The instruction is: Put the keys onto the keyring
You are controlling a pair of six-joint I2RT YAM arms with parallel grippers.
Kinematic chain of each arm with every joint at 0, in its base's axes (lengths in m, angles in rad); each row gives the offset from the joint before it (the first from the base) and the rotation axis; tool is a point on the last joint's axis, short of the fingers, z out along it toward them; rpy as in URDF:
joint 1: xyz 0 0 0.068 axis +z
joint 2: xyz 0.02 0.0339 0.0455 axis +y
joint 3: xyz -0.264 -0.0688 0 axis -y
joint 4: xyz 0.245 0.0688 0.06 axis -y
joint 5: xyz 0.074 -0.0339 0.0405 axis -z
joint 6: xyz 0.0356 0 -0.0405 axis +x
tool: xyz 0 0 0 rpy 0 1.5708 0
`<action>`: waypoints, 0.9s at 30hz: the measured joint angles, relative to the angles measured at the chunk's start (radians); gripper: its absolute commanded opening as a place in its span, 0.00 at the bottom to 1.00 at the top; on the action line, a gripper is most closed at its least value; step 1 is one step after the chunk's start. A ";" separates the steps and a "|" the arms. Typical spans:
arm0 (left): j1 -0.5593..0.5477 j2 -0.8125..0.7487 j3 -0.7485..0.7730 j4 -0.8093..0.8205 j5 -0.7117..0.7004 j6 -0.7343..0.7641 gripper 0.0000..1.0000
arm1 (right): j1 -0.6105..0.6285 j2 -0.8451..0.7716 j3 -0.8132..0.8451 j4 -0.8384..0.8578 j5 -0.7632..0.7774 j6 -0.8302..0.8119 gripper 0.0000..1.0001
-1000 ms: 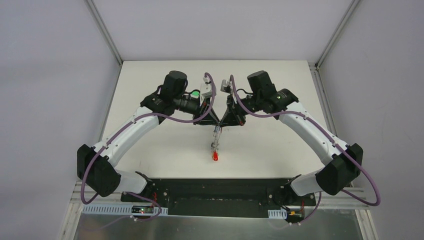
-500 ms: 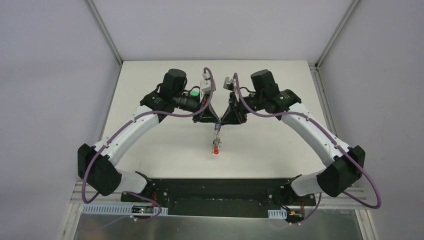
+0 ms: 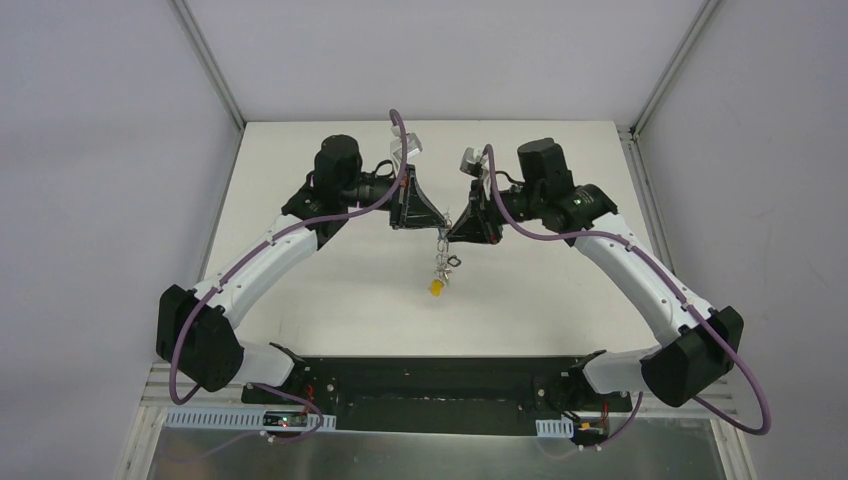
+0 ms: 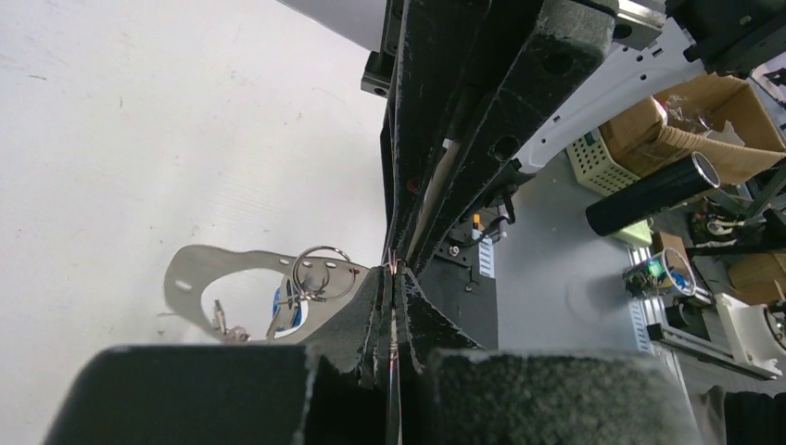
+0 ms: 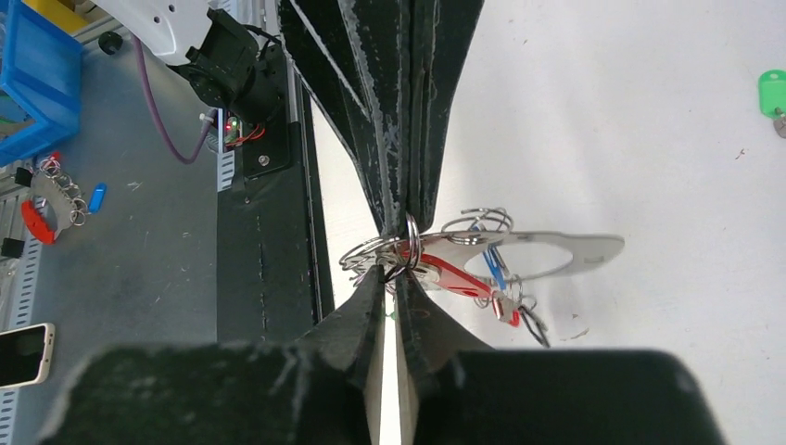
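Left claw [image 4: 394, 278] and right claw [image 5: 397, 278] both pinch the keyring [image 5: 411, 236], keys [image 5: 454, 276] dangling.

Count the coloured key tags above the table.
3: red tag, blue tag and yellow tag hang in the bunch the right pincer grips; green tag lies apart on the table. Others may be hidden.

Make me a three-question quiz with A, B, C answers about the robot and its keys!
1. Where is the bunch? A on a shelf; B held between left gripper and right gripper; C in a box.
2. What colour is its lowest tag? A yellow; B purple; C black.
3. How is the right gripper? A wide open; B shut on the bunch; C out of view.
Answers: B, it hangs where the tips meet; A, top view shows yellow; B, the wrist view shows it clamped.
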 measured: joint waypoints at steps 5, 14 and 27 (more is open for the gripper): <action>0.000 0.000 -0.001 0.019 -0.011 -0.033 0.00 | -0.002 0.000 -0.002 0.011 0.001 0.011 0.03; 0.000 0.000 -0.024 0.044 -0.071 -0.072 0.00 | 0.008 0.002 -0.008 0.021 0.053 0.027 0.05; 0.013 0.000 -0.032 0.057 -0.116 -0.093 0.00 | 0.016 0.006 -0.008 0.048 0.088 0.033 0.06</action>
